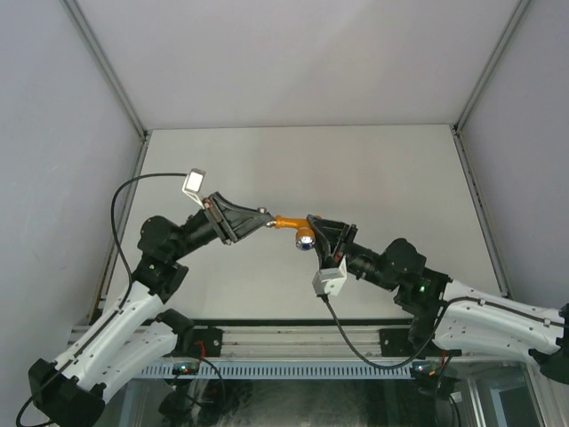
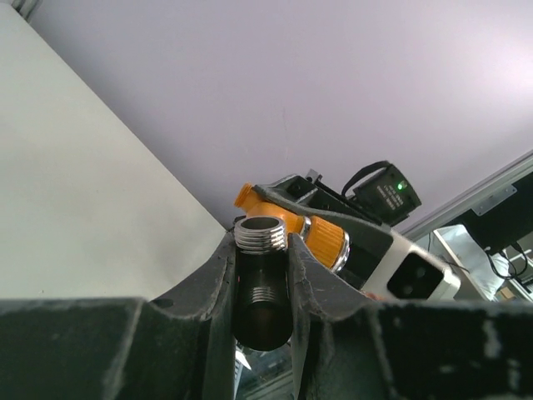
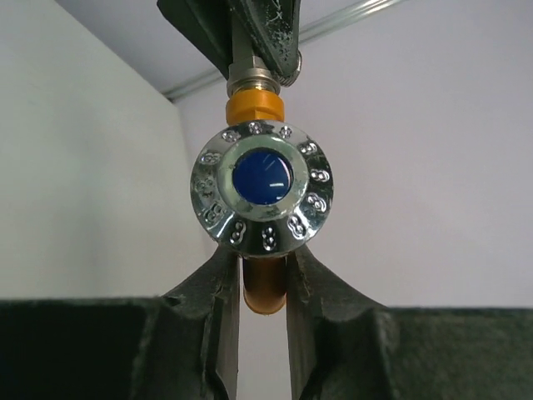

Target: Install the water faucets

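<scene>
In the top view, both arms are meeting above the table point(image 1: 373, 178), so the joint is being made in the air with neither part resting on anything. The left gripper point(image 1: 264, 214) and right gripper point(image 1: 314, 224) are pointing tip to tip. The tap point(image 1: 287, 222) is bridging the space between them, and its knob point(image 1: 305, 239) is hanging just beside the right fingertips. In the left wrist view, the left jaws are clamped together on a pipe fitting point(image 2: 261, 283). The fitting is standing upright between the fingers with its threaded end protruding past the tips, which presents the threads to the tap directly beyond them. In the right wrist view, the right jaws are clamped on the orange body of the tap, just below the knob. The knob's blue centre is facing the camera. The tap's collar is meeting the metal part directly beneath the left fingertips. This hold is judged to be aligning both axes for threading. Whether any thread is engaged cannot be told.
</scene>
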Controlling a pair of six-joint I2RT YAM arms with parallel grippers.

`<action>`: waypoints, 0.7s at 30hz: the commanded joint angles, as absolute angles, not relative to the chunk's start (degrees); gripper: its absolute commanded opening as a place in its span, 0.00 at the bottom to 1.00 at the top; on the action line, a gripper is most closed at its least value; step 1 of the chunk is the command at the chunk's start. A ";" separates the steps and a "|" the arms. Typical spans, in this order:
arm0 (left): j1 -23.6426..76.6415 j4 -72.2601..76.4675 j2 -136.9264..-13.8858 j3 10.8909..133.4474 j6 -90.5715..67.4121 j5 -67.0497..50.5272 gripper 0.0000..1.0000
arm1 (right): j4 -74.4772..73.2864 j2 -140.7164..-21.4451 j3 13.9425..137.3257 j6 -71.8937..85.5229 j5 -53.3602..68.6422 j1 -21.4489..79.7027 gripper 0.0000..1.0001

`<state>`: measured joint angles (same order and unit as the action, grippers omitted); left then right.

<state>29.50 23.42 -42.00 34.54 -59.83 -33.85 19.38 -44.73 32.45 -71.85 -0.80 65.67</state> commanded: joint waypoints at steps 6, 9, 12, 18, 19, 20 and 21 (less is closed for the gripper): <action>29.50 26.56 -40.95 34.18 -55.26 -34.01 0.00 | 11.54 -42.76 44.42 -24.25 27.82 51.25 0.00; 29.57 25.03 -40.36 34.39 -52.61 -33.75 0.00 | 13.87 -42.89 44.64 -10.77 33.39 46.48 0.00; 29.70 24.81 -40.10 34.27 -50.36 -33.76 0.00 | 16.71 -43.20 44.58 -0.69 39.30 43.73 0.00; 29.77 24.80 -41.76 34.62 -47.39 -34.57 0.00 | 22.05 -46.26 45.47 22.70 45.87 38.15 0.00; 29.79 24.85 -41.97 34.63 -47.11 -34.76 0.00 | 23.45 -46.96 45.50 27.28 46.43 36.59 0.00; 29.79 25.04 -42.01 34.56 -46.96 -34.83 0.00 | 24.98 -47.86 45.45 32.89 47.04 35.10 0.00; 29.78 25.23 -42.09 34.48 -46.87 -34.82 0.00 | 27.27 -48.85 45.48 37.92 47.68 33.48 0.00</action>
<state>30.39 24.10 -41.39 34.54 -53.49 -37.78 13.06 -47.75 41.01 10.76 43.13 38.06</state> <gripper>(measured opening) 0.280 0.198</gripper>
